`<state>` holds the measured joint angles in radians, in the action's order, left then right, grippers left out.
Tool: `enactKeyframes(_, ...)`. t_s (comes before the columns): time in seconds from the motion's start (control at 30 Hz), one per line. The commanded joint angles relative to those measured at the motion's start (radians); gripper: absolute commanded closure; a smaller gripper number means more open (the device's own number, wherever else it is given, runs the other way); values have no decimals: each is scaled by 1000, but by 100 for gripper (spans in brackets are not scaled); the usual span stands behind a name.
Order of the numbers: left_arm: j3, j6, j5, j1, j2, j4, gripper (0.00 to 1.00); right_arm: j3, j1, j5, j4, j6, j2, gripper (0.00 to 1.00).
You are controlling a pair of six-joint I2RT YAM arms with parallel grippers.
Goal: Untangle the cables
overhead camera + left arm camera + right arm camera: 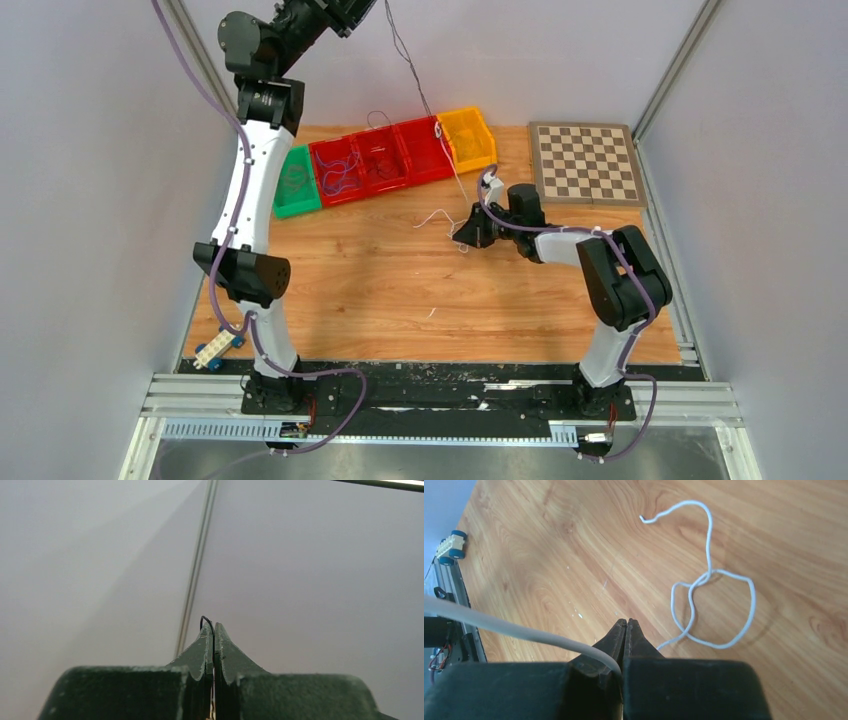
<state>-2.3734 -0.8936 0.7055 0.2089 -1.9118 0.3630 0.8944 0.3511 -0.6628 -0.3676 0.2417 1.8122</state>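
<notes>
**Robot arms stretch a cable tangle between them over a light wooden counter [380,290]**

The left end effector [214,626], raised high over the counter's far left, is clenched on a thin black wire [211,623]. Lifting it this way seems meant to let the strand hang free of the rest. The wire drops toward a yellow plastic bin [468,135] at the far edge. At mid-counter, right of centre, the right end effector [626,622] sits low with its jaws pressed shut on a white cord [710,540], apparently anchoring that end. The cord's loose length lies just beyond it in a crossed loop on the wood. The crossing looks slack, so the untangling appears unfinished.
</notes>
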Motion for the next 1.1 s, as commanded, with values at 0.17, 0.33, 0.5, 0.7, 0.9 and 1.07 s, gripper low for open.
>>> enactKeyframes(0.17, -110, 110, -190, -39, -41, 50, 100, -77, -73, 117, 206, 83, 35, 100)
enactKeyframes(0.33, -143, 199, -306, -67, -29, 51, 100, -126, -96, 179, 224, 151, 46, 100)
enactKeyframes(0.5, -177, 287, -436, -110, -16, 23, 100, -147, -110, 202, 250, 190, 40, 100)
enactKeyframes(0.7, -137, 266, -509, -151, -9, 13, 100, -177, -133, 226, 290, 180, 14, 100)
enactKeyframes(0.9, -47, 182, -380, -142, -1, 28, 100, -139, -165, 162, 308, 135, -16, 100)
enactKeyframes(1.07, 27, 141, -263, -121, -18, 94, 100, -52, -168, 78, 308, 73, -34, 100)
